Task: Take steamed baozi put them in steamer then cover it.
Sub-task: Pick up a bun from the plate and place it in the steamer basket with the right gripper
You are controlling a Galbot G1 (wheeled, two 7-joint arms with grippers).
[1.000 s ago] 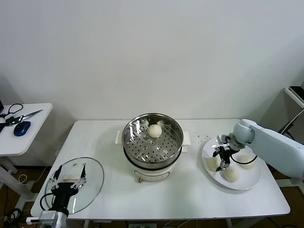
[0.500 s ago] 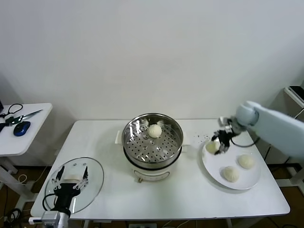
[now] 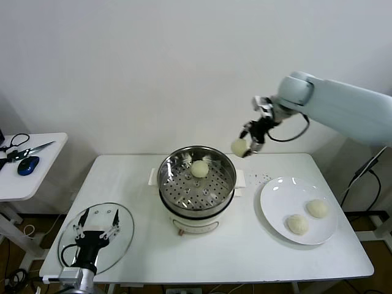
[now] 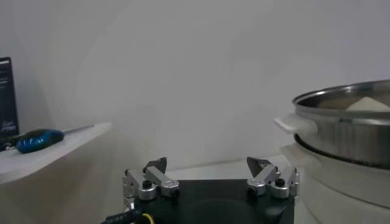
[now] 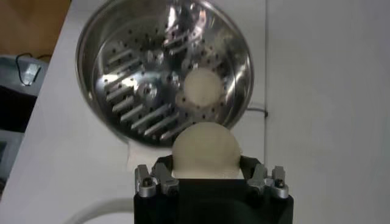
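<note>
My right gripper hangs in the air just past the steamer's back right rim, shut on a cream-white baozi; the same baozi fills its jaws in the right wrist view. The steel steamer stands mid-table on its white pot base with one baozi lying on the perforated floor. Two more baozi lie on the white plate. The glass cover rests at the front left corner. My left gripper hovers open over it, and its fingertips stand wide apart.
A side table at the far left carries scissors and a blue mouse. Dark crumbs speckle the table between steamer and plate. The steamer's rim and white handle show close by in the left wrist view.
The right gripper has lifted one baozi off the plate and carried it up and leftward to the steamer's far right rim. The left gripper has shifted slightly rightward over the cover.
</note>
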